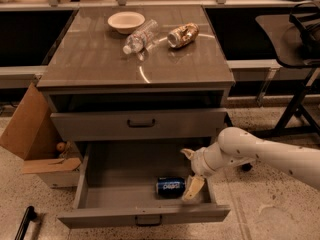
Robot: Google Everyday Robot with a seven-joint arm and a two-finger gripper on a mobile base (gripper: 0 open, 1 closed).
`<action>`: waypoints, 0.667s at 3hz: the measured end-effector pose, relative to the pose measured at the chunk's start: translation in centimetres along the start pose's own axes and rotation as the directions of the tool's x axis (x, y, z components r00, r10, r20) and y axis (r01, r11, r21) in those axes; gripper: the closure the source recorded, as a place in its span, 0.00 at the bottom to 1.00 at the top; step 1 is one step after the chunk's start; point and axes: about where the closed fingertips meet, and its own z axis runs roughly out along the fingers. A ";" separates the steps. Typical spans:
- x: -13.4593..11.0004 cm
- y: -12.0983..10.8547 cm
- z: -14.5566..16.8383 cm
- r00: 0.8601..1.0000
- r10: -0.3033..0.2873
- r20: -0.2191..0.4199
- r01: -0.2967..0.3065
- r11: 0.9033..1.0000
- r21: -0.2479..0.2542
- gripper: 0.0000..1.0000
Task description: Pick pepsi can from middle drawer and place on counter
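The blue pepsi can (170,186) lies on its side on the floor of the open middle drawer (120,176), near its front right. My gripper (190,172) is inside the drawer just right of the can, fingers open; one cream fingertip (193,188) points down beside the can's right end, the other (188,154) sits higher behind. The can is not held. The glossy grey-brown counter (95,54) is above, on top of the cabinet.
On the counter stand a white bowl (126,21), a clear plastic bottle (141,36) on its side and a gold-brown can (182,35). The closed drawer front (139,123) hangs above the open drawer. A cardboard box (31,131) is at the left, a dark chair (300,44) at the right.
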 end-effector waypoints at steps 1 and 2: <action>0.7 -2.2 2.5 1.000 0.014 0.014 -0.015 1.000 0.005 0.00; 1.1 -3.3 4.4 1.000 0.019 0.005 -0.019 1.000 0.009 0.00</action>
